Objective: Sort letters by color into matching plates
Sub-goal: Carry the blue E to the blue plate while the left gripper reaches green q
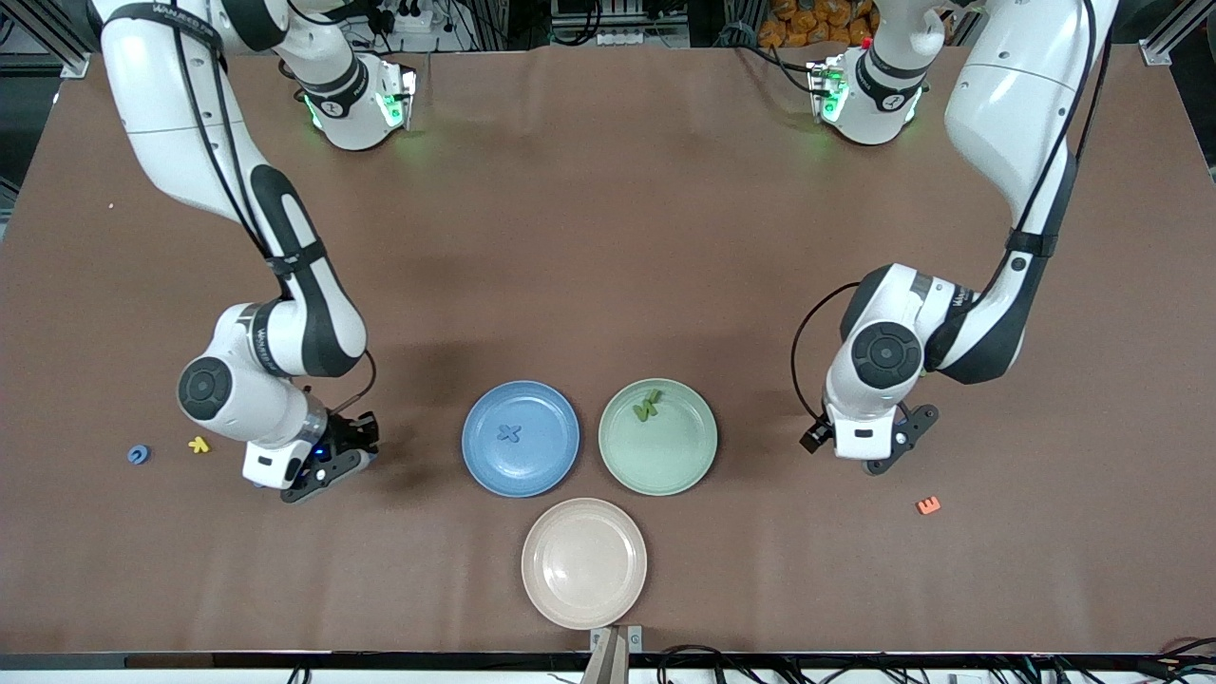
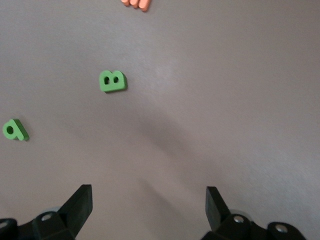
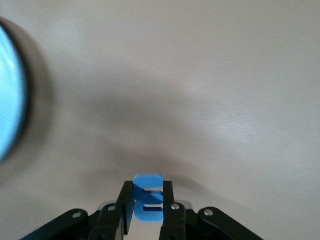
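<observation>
My right gripper (image 1: 334,463) is shut on a blue letter (image 3: 148,198) and holds it over the table beside the blue plate (image 1: 543,467), toward the right arm's end. The blue plate's edge shows in the right wrist view (image 3: 7,100). A blue letter (image 1: 509,433) lies in that plate. The mint green plate (image 1: 667,461) holds a green letter (image 1: 646,408). The beige-pink plate (image 1: 584,565) holds nothing. My left gripper (image 2: 148,201) is open and empty over bare table, with two green letters (image 2: 112,81) (image 2: 15,130) lying apart from it. In the front view the left gripper (image 1: 885,448) is beside the green plate.
An orange letter (image 1: 928,505) lies near the left gripper, nearer to the front camera; its edge shows in the left wrist view (image 2: 136,3). A yellow letter (image 1: 199,444) and a blue letter (image 1: 139,454) lie toward the right arm's end of the table.
</observation>
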You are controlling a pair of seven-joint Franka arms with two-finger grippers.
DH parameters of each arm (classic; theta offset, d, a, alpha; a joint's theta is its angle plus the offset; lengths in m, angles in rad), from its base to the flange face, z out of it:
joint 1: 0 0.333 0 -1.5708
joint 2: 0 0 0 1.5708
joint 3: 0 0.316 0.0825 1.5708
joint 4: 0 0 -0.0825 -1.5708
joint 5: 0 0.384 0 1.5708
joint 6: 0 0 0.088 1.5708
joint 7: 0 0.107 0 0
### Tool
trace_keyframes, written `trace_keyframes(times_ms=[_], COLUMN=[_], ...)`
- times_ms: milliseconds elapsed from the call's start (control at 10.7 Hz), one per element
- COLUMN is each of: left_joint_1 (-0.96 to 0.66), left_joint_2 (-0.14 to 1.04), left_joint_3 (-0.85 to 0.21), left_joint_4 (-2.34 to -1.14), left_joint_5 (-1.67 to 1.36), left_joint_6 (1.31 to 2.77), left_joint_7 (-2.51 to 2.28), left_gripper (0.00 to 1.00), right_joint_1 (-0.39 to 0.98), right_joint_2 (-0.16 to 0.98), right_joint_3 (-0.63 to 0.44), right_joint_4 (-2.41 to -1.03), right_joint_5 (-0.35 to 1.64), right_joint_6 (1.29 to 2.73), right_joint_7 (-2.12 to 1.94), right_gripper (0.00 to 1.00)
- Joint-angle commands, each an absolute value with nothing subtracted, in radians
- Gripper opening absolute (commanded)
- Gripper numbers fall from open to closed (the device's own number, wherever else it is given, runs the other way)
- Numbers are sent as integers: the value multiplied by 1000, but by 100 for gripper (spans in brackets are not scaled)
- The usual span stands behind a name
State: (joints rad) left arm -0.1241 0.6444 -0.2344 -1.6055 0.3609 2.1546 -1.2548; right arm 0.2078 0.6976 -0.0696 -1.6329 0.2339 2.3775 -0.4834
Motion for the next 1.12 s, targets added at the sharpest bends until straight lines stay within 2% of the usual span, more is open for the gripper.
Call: trace_keyframes(times_ms=[0, 93, 560, 747, 841, 934, 1027], left_joint_1=[-57, -25, 280, 359, 357, 357, 356], left_joint_2=[620, 608, 540, 517, 515, 517, 517], left_joint_3=[-248, -261, -449, -497, -495, -495, -495], left_joint_4=[-1676, -1707, -1828, -1880, -1887, -1890, -1888], left_joint_5=[371, 371, 368, 370, 376, 382, 385], left_joint_6=[2204, 2223, 2241, 2294, 2304, 2306, 2306], left_joint_7=[-1243, -1243, -1269, -1395, -1460, -1507, -1532], left_gripper=[100, 100, 100, 100, 100, 100, 100], right_joint_1=[271, 293, 363, 377, 385, 387, 382], right_joint_2=[655, 657, 672, 689, 696, 698, 696], right_joint_3=[-26, -14, 44, 70, 72, 72, 71], right_joint_4=[-1644, -1637, -1586, -1585, -1577, -1574, -1572], right_joint_5=[252, 250, 248, 244, 245, 247, 244], right_joint_6=[2349, 2349, 2352, 2358, 2359, 2359, 2358], right_joint_7=[-188, -104, 179, 238, 239, 241, 230], right_gripper=[20, 20, 20, 22, 29, 80, 100])
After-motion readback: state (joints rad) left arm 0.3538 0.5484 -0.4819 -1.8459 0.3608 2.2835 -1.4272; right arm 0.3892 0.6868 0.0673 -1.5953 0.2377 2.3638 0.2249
